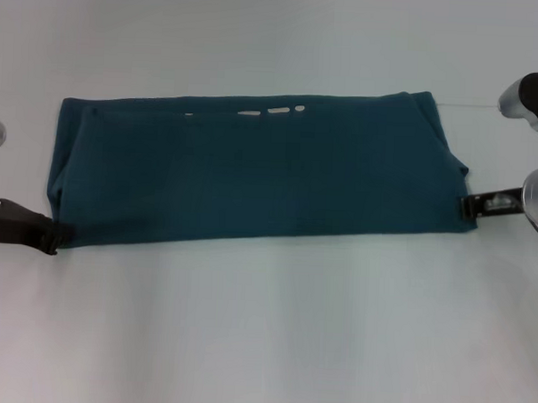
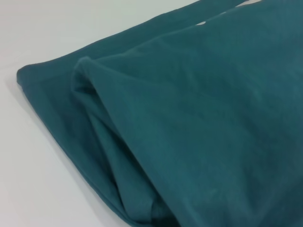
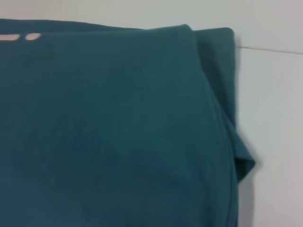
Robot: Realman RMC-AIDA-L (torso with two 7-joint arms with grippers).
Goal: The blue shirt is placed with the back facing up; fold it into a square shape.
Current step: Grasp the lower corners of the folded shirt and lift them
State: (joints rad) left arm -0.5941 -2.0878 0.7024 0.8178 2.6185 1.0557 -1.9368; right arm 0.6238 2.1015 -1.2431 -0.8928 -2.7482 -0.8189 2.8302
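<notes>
**Both near corners in reach, shirt lying as a long band**

Head view: the blue shirt (image 1: 252, 170) lies across the white table (image 1: 263, 335) as a wide strip. My left gripper (image 1: 51, 237) and right gripper (image 1: 470, 208) each touch a near corner, likely for a lengthwise fold; whether they are clamped I cannot tell.

Left wrist view: layered folds.

Right wrist view: stacked edges.

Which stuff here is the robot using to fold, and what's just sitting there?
For the job:
- the blue shirt, folded into a long band
- the left gripper at the shirt's near left corner
- the right gripper at its right edge

Just there:
- the white table under the shirt; nothing else lies about
</notes>
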